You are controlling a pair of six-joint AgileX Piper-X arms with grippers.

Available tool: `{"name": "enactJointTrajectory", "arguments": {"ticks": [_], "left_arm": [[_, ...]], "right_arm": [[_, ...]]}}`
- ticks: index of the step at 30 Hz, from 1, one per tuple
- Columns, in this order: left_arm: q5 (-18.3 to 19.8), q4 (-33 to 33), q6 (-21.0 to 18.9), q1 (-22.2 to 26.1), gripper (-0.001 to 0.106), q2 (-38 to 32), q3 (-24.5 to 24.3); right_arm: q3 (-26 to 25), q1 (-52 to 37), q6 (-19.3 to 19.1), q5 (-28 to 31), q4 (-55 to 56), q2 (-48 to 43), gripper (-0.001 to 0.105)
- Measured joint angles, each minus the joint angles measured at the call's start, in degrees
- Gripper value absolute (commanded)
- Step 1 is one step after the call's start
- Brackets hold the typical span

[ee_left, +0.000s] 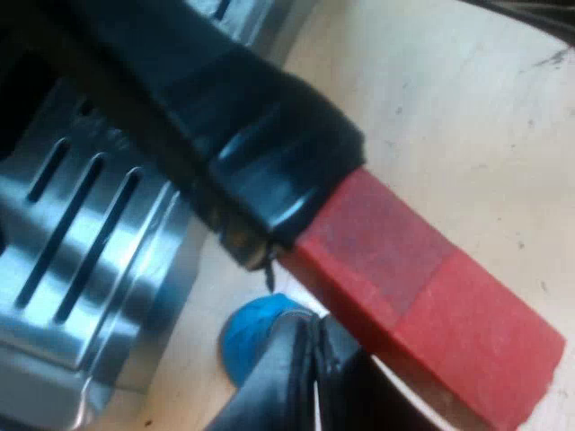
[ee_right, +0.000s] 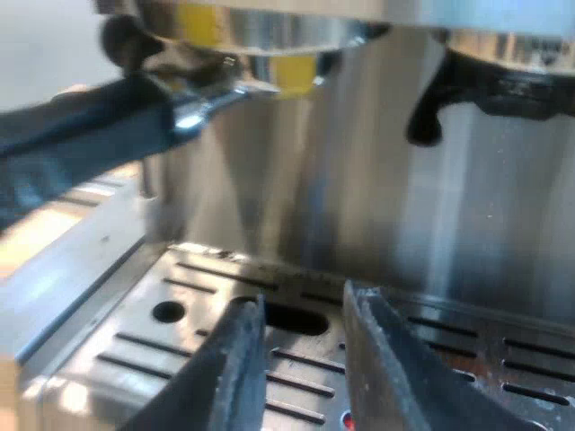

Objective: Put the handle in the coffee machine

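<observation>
Handle (ee_left: 269, 171): one, dark with a red end, raised beside the edge of the one slotted drip tray (ee_left: 81, 242), over bare table (ee_left: 467, 108). One blue tamper (ee_left: 252, 328) lies beneath it. Whether the left gripper (ee_left: 310, 377) clasps it, I cannot tell. The handle's metal holder (ee_right: 207, 99) meets the brew outlet of the one machine (ee_right: 359, 180). The right gripper (ee_right: 304, 301) hovers low over the tray, fingers parted, holding nothing.

"Any writing to read here?"

"None that I can make out; the red end of the handle (ee_left: 431, 314) is plain; the slotted tray (ee_left: 81, 260) bears no letters."

"And the coffee machine (ee_right: 377, 180)?"

"No brand or number on its steel front; a yellow patch (ee_right: 202, 20) near its top could be a label; unreadable."
</observation>
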Motion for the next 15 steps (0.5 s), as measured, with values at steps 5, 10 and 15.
{"name": "enactJointTrajectory", "arguments": {"ticks": [5,10,15], "left_arm": [[-1.01,0.0,-0.13,-3.49,0.001,0.0,0.13],[-1.48,-0.35,-0.13,-6.77,0.001,0.0,0.27],[-1.48,-2.99,-3.2,-10.32,0.001,0.0,0.39]], "right_arm": [[-0.03,1.1,4.58,-2.64,10.78,-8.38,0.047],[-0.03,1.1,9.21,-7.64,23.33,-15.48,0.049],[-0.03,1.1,11.19,-10.02,34.4,-22.77,0.049]]}}
